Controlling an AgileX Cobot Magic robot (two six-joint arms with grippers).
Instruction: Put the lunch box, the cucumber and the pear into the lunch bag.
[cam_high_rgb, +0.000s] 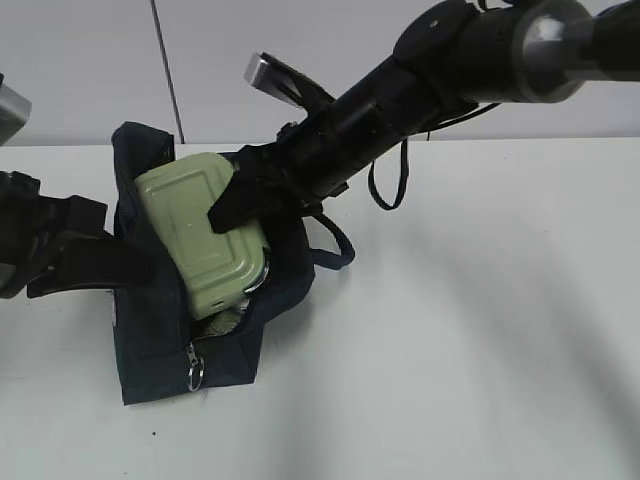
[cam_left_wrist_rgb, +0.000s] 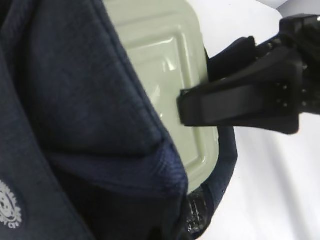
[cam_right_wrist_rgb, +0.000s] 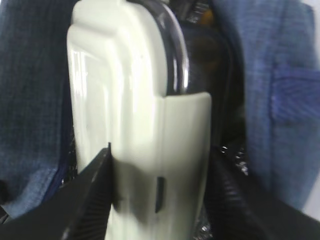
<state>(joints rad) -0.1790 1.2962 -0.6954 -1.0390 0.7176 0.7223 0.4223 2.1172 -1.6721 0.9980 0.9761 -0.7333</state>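
The pale green lunch box (cam_high_rgb: 195, 235) stands tilted, halfway inside the open mouth of the navy lunch bag (cam_high_rgb: 160, 350). My right gripper (cam_high_rgb: 240, 225) is shut on the box's upper end, one finger across the lid. In the right wrist view the box (cam_right_wrist_rgb: 125, 100) fills the gap between the black fingers (cam_right_wrist_rgb: 90, 195), with the bag's fabric (cam_right_wrist_rgb: 280, 75) on both sides. My left gripper (cam_high_rgb: 125, 262) grips the bag's left wall; its wrist view shows that fabric (cam_left_wrist_rgb: 75, 100), the box lid (cam_left_wrist_rgb: 165, 60) and the right gripper's finger (cam_left_wrist_rgb: 235, 102). The cucumber is hidden. A pale yellowish patch (cam_high_rgb: 225, 322) shows under the box; I cannot tell if it is the pear.
The bag lies on a white table (cam_high_rgb: 480, 330) by a grey wall. Its zipper ring pull (cam_high_rgb: 196, 375) hangs at the front corner and its loop handle (cam_high_rgb: 335, 245) lies to the right. A black cable (cam_high_rgb: 390, 185) hangs from the right arm.
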